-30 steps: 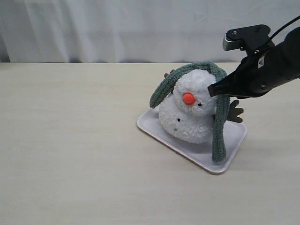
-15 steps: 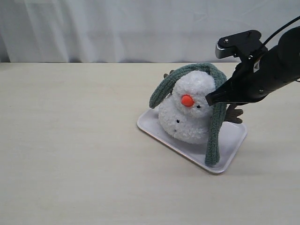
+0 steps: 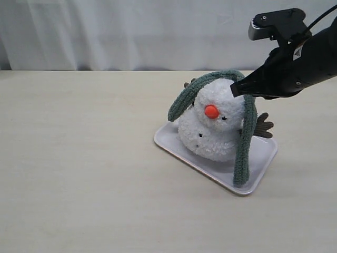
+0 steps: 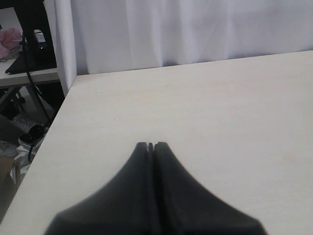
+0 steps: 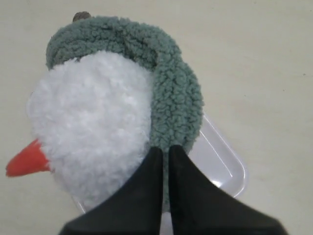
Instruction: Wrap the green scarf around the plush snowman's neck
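Tabletop (image 3: 79,174): pale beige, faint wood-grain laminate, w/ a pleated white curtain (image 3: 131,31) along the far edge.

R arm, black casing w/ camera block on top, reaches in from upper right.

Tray (image 3: 266,150): white, smooth plastic, shallow, rectangular w/ rounded corners. It sits right of centre, turned at an angle to the tabletop edge.

Plush snowman (image 3: 210,139) sits upright on the tray. It is two fluffy white balls, the body bigger than the head, face toward the near side.

Green scarf (image 3: 184,100): grey-green fuzzy knit strip, arched over the crown of the head like a hood. The short end hangs free at the left, stopping approx at shoulder level. The long end drops down the right side of the body, its tip lying on the tray's near rim.

Right hand (image 3: 234,90) is at the right side of the head. In the wrist view its two black tapered fingers sit nearly together w/ only a thin slit, tips against the scarf's bend. Nothing visibly between them.

Left hand (image 4: 150,145): fingers pressed together, empty, over bare tabletop near a corner, well apart from the tray.

Brown corduroy branch arm (image 3: 263,126) sticks out right, forked. Another brown tip shows at the far side behind the scarf.

Nose (image 3: 211,111): orange, cone-shaped, felt-like. Tiny black eyes and buttons dot the face and body.
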Controlling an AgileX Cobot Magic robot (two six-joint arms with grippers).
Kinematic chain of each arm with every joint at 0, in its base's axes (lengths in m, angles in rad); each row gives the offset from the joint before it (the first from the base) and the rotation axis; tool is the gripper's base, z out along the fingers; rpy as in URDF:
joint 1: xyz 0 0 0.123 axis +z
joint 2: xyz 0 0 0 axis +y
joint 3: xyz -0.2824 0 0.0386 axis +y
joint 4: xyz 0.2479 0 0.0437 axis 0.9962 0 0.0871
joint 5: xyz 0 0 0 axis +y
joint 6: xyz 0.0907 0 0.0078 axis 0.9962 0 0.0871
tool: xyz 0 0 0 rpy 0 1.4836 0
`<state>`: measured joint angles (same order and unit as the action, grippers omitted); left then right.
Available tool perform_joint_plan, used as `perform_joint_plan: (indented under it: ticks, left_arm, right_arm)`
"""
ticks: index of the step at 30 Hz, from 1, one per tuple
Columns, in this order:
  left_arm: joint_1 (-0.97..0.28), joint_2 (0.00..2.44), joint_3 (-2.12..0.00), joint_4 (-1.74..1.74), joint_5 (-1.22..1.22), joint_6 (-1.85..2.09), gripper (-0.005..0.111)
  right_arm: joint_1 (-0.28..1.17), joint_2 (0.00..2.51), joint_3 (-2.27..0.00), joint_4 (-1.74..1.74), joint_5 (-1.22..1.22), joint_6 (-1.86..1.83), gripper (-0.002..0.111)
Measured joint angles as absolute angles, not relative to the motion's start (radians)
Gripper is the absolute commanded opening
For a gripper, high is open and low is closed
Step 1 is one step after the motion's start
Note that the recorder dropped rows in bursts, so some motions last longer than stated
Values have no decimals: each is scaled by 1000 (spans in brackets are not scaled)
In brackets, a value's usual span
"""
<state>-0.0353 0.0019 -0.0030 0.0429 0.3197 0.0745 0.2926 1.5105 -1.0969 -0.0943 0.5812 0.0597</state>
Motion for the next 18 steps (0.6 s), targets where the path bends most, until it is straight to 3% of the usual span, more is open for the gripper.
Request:
perform_joint_plan:
  ticks: [18]
  left_arm:
    - [-35,2,-3,43,320,75,0]
  right_arm:
    - [293,1586,-1091,-140,513,53,4]
